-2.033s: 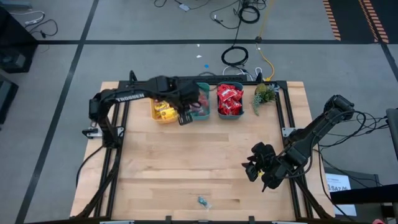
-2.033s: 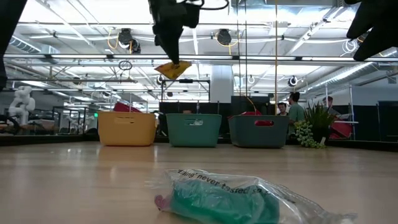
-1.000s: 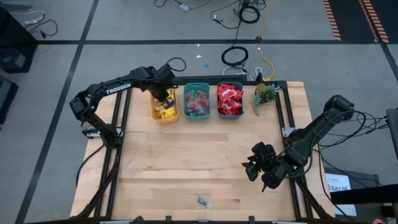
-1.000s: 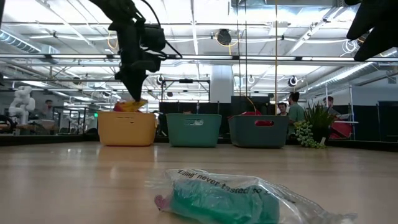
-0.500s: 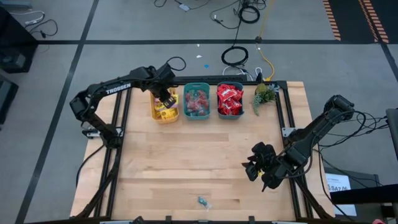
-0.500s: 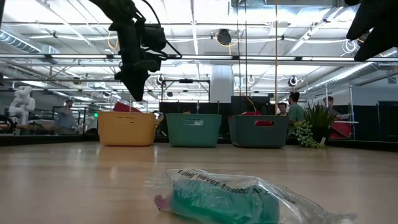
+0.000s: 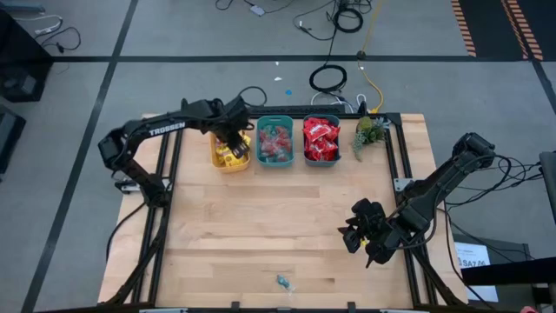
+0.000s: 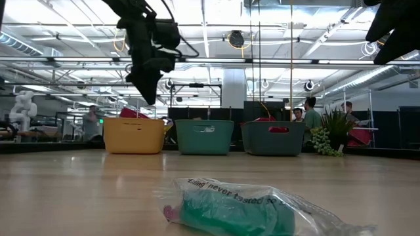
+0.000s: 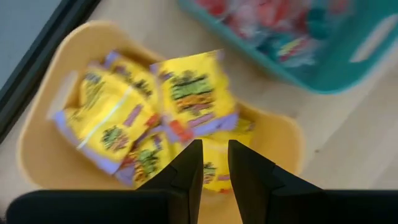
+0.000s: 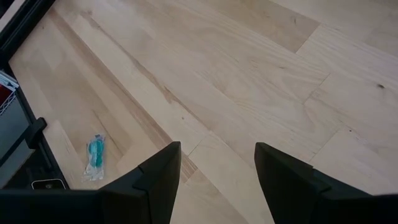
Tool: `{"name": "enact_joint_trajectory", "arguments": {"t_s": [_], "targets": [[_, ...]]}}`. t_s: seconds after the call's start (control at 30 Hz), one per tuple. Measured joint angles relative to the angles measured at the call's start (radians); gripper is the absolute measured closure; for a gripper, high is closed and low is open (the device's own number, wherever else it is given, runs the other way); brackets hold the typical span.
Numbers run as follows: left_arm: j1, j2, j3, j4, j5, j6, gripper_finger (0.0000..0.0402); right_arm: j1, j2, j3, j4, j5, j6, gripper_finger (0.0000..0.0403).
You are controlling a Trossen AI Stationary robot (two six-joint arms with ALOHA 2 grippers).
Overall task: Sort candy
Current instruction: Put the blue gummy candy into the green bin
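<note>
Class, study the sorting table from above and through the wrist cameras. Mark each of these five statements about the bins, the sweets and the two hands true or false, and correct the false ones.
1. The yellow bin holds yellow packets. True.
2. The left hand grips a yellow packet. False: its fingers are slightly apart with nothing between them, above the yellow bin.
3. One teal-wrapped sweet lies alone on the table near the front edge. True.
4. The right hand is shut on a red packet. False: it is open and empty over bare wood.
5. The teal bin stands between the yellow bin and the bin of red packets. True.
</note>
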Motion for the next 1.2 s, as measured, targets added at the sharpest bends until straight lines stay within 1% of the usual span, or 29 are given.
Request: {"name": "enact_joint_trajectory", "arguments": {"t_s": [0.2,0.37,0.5,0.6,0.67,0.73,0.83,1.0,1.2], "targets": [[-0.125,-0.011,0.000,0.084,0.000,0.011,0.0318,0.000,0.000,0.000,0.002,0.000,0.000,0.0206],[-0.261,-0.011,0.001,0.139,0.061,0.052,0.0318,0.000,0.000,0.000,0.011,0.000,0.000,0.0206],[-0.399,-0.011,0.001,0.175,0.068,0.052,0.0318,0.000,0.000,0.000,0.015,0.000,0.000,0.0206],[-0.525,-0.011,0.001,0.231,0.068,0.052,0.0318,0.000,0.000,0.000,0.016,-0.002,-0.002,0.0206],[-0.614,-0.011,0.001,0.299,0.061,0.052,0.0318,0.000,0.000,0.000,0.016,-0.004,-0.016,0.0206],[-0.699,-0.011,0.001,0.378,0.022,0.052,0.0318,0.000,0.000,0.000,0.018,-0.004,-0.034,0.0206],[-0.798,-0.010,0.001,0.491,-0.009,0.054,0.0318,0.000,0.000,0.000,0.025,-0.004,-0.058,0.0206],[-0.900,-0.010,0.001,0.635,-0.012,0.059,0.0318,0.000,0.000,0.000,0.026,-0.054,-0.083,0.0206],[-0.957,-0.010,0.001,0.696,-0.007,0.084,0.0318,0.006,0.000,0.000,0.038,-0.077,-0.098,0.0206]]}}
